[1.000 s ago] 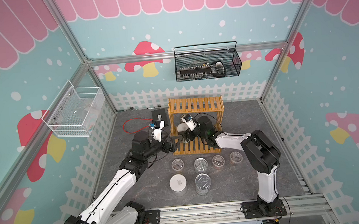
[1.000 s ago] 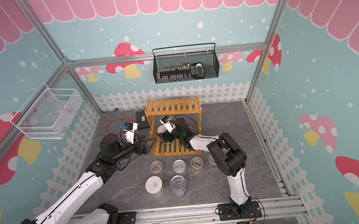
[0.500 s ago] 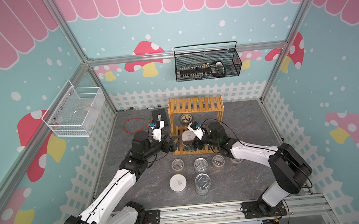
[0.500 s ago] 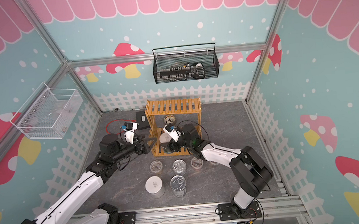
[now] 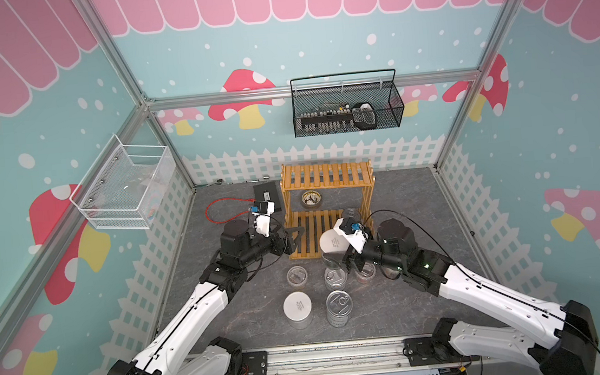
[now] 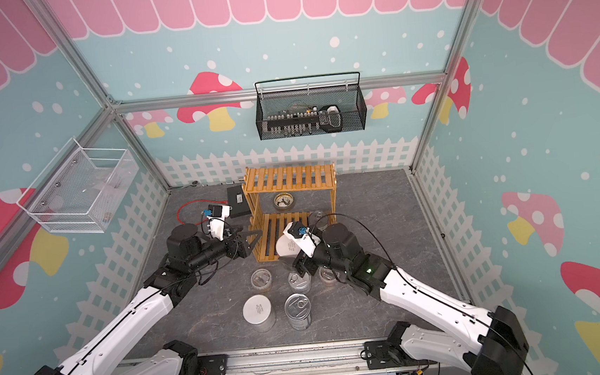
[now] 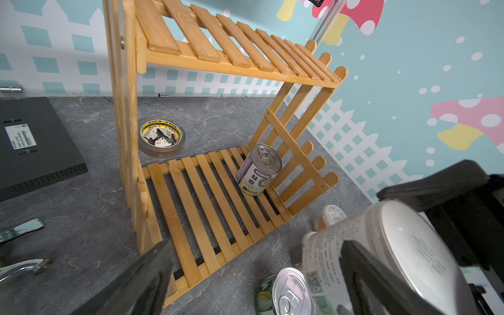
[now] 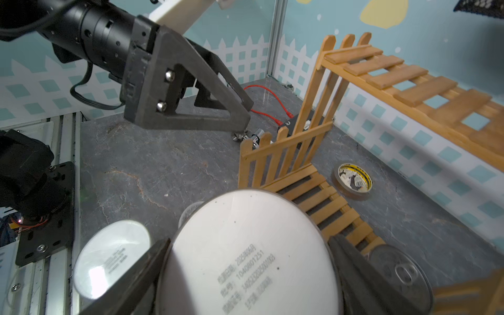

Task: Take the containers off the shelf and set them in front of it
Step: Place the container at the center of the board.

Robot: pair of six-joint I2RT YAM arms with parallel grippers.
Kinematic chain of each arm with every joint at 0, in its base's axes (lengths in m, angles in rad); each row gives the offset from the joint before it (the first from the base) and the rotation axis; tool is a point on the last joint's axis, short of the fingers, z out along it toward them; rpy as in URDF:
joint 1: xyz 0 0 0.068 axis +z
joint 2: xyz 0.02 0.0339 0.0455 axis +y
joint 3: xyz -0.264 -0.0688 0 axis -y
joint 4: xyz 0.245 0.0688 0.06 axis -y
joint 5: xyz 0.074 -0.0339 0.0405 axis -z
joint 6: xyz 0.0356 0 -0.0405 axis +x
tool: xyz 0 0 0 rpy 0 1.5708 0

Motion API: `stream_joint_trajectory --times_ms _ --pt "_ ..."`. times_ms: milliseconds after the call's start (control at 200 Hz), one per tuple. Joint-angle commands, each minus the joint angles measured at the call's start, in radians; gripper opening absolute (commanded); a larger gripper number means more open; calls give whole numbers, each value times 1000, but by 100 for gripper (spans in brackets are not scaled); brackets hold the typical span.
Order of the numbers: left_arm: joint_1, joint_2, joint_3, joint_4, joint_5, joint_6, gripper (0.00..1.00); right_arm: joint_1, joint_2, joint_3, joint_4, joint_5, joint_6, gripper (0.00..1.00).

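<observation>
The wooden shelf (image 5: 327, 179) stands at the back; its top tier is bare. One labelled tin (image 5: 351, 214) (image 7: 259, 170) stands on the lower tier's right rear corner. My right gripper (image 5: 335, 257) (image 8: 251, 272) is shut on a white-lidded can (image 5: 332, 242) (image 8: 253, 245), held above the floor just before the lower tier's front edge. My left gripper (image 5: 297, 238) (image 7: 253, 289) hangs open and holds nothing at the lower tier's front left corner. On the floor in front stand a clear tub (image 5: 297, 275), two tins (image 5: 335, 279) (image 5: 339, 311), another white-lidded can (image 5: 297, 307) and a tub (image 5: 365, 273) partly hidden by my right arm.
A tape roll (image 5: 311, 198) lies on the floor under the shelf's top tier. A black box (image 5: 268, 192) and a red cable (image 5: 223, 209) lie left of the shelf. A black wire basket (image 5: 347, 109) and a white mesh basket (image 5: 126, 189) hang on the walls.
My right gripper has drawn the white-lidded can off the lower tier and out toward the front. The left arm has stayed where it was.
</observation>
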Motion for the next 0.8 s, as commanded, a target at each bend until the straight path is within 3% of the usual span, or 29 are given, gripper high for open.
stream_joint_trajectory --times_ms 0,350,655,796 --pt "5 15 12 12 25 17 99 30 -83 -11 -143 93 88 64" --pt "5 26 13 26 28 14 99 51 -229 -30 -390 170 206 64" --pt "5 27 10 30 36 10 99 66 -300 -118 -423 210 395 62" --pt "5 29 12 33 41 7 99 99 -321 -156 -445 284 475 61"
